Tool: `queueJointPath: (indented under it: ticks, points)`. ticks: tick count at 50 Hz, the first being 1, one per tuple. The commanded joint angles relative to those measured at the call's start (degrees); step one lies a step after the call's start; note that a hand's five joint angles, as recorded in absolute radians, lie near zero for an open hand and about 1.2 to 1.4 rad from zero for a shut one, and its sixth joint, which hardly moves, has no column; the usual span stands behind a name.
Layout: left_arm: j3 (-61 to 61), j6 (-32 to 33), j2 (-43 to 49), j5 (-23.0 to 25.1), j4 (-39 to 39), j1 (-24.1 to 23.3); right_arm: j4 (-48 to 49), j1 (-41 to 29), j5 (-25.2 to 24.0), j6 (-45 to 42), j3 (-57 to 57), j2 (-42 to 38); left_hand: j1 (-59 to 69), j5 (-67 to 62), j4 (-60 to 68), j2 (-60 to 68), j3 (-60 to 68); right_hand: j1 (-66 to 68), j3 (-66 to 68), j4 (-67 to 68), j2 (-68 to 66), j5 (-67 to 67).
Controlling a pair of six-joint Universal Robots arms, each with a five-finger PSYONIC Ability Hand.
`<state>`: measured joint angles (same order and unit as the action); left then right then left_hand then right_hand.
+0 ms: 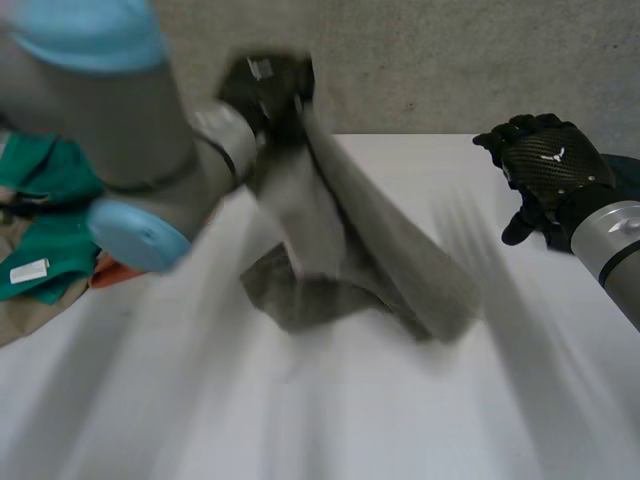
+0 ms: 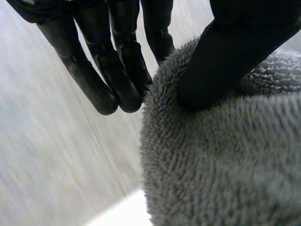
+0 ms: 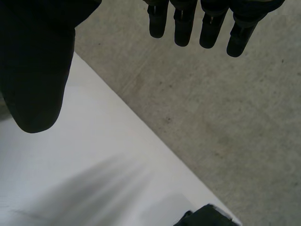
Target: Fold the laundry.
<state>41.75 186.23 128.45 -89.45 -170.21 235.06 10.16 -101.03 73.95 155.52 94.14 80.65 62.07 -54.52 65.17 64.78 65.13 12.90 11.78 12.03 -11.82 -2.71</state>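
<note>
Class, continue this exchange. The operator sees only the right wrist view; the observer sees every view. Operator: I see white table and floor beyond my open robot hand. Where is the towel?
Observer: The grey towel hangs from the left robot hand, its lower end on the table.
Operator: How is it gripped?
Observer: Pinched between thumb and fingers.
Operator: More laundry?
Observer: Green, beige and orange clothes lie beside the left arm.
</note>
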Motion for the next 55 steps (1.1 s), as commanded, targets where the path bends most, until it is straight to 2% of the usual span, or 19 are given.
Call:
queueJointPath:
  ticks: [1,5,9,14,20,25,34,35,39,40,41,46,50,54,55]
  points:
    - [2.37,1.06,9.1,-0.73,6.11,-2.68,-4.71,-0.57,0.14,0.22,-1.5,-2.52,-27.93,30.38,-31.03,-30.64,-30.99,-2.9,-1.78,-2.03,1.82,2.71]
    - [2.81,2.38,8.05,-1.78,8.92,-2.6,-7.69,-1.27,0.15,0.39,-2.29,-3.57,-52.07,54.52,-55.17,-54.78,-55.13,-2.9,-1.78,-2.03,1.82,2.71]
    - [5.87,1.68,-0.09,-2.05,8.66,0.47,-13.22,-2.32,0.41,2.23,-3.61,-3.75,-52.07,54.52,-55.17,-54.78,-55.13,-2.9,-1.78,-2.03,1.82,2.71]
    - [12.11,2.12,-7.15,-0.91,6.38,3.99,-23.33,-6.27,1.02,8.73,-6.33,-4.71,-52.07,54.52,-55.17,-54.78,-55.13,-2.9,-1.78,-2.03,1.82,2.71]
    - [20.99,6.94,-11.72,-1.17,2.51,8.65,-29.58,-11.55,1.29,17.17,-9.14,-9.72,-52.07,54.52,-55.17,-54.78,-55.13,-2.9,-1.78,-2.03,1.82,2.71]
    - [28.89,12.56,-14.01,-0.73,-0.73,10.41,-25.56,-15.5,5.93,21.65,-13.7,-17.79,-52.07,54.52,-55.17,-54.78,-55.13,-2.9,-1.78,-2.03,1.82,2.71]
    - [36.03,13.98,-14.19,-1.34,-10.14,10.59,-18.69,-21.13,12.09,25.97,-22.06,-28.35,-52.07,54.52,-55.17,-54.78,-55.13,-2.9,-1.78,-2.03,1.82,2.71]
    - [36.29,13.9,-14.19,-1.26,-10.76,10.68,-18.16,-21.66,12.53,26.23,-22.76,-29.14,-52.07,54.52,-55.17,-54.78,-55.13,-0.57,0.54,0.3,-0.51,0.39]
    - [36.56,13.72,-13.14,-1.08,-12.08,10.68,-16.57,-23.85,15.35,26.67,-26.19,-32.49,-52.07,54.52,-55.17,-54.78,-55.13,39.22,40.34,40.09,-40.3,-39.41]
    - [36.47,13.72,-12.79,-0.99,-12.08,10.68,-16.31,-24.38,16.22,26.5,-27.59,-33.27,-52.07,54.52,-55.17,-54.78,-55.13,57.97,59.09,58.84,-59.05,-58.16]
    - [36.3,13.72,-12.52,-0.99,-12.08,10.68,-16.4,-24.65,16.49,26.32,-28.21,-33.63,-52.07,54.52,-55.17,-54.78,-55.13,65.82,66.94,66.69,-66.9,-66.01]
    - [34.54,13.63,-10.85,-1.08,-12.08,10.94,-18.59,-24.12,16.76,25.71,-30.33,-31.27,-52.07,54.52,-55.17,-54.78,-55.13,67.1,68.22,67.97,-68.18,-67.29]
    - [32.17,13.46,-9.01,-0.9,-12.43,11.64,-20.18,-22.72,14.3,25.79,-30.42,-23.28,-52.07,54.52,-55.17,-54.78,-55.13,67.1,68.22,67.97,-68.18,-67.29]
    - [28.13,12.75,-5.85,-0.11,-11.99,12.26,-22.11,-21.31,8.6,25.97,-29.8,-13.7,-52.07,54.52,-55.17,-54.78,-55.13,67.1,68.22,67.97,-68.18,-67.29]
    - [26.3,12.23,-4.45,0.5,-11.64,12.43,-22.89,-20.96,5.54,26.41,-29.63,-10.11,-52.07,54.52,-55.17,-54.78,-55.13,67.1,68.22,67.97,-68.18,-67.29]
